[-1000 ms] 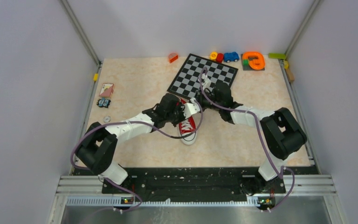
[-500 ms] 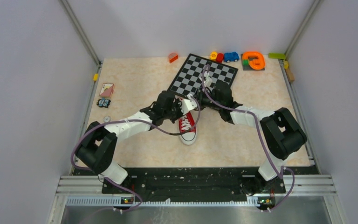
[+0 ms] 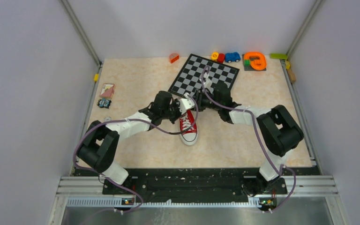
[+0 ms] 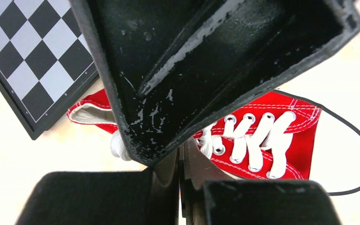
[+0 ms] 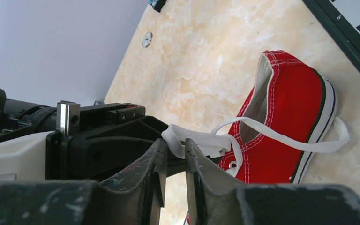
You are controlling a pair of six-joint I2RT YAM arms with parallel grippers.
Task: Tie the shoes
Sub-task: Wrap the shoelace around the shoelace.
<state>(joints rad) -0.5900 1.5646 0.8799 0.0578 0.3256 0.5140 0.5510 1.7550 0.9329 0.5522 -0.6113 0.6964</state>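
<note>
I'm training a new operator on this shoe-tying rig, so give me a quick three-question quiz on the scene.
1. True or false: the red sneaker lies on the chessboard.
2. What is at the right gripper's fingertips? A) a white lace B) the sneaker's heel C) the chessboard
3. Fill in: the sneaker's toe points toward the ___ edge of the table.
Key: 1 false, it lies on the table beside the board; 2 A; 3 near.

Shoe: red canvas low sneaker [image 3: 188, 127], white toe cap, upright.
Position: middle of counter [image 3: 136, 79], toe toward near edge.
Laces [image 5: 201, 143]: white, untied, one strand draped over side.
</note>
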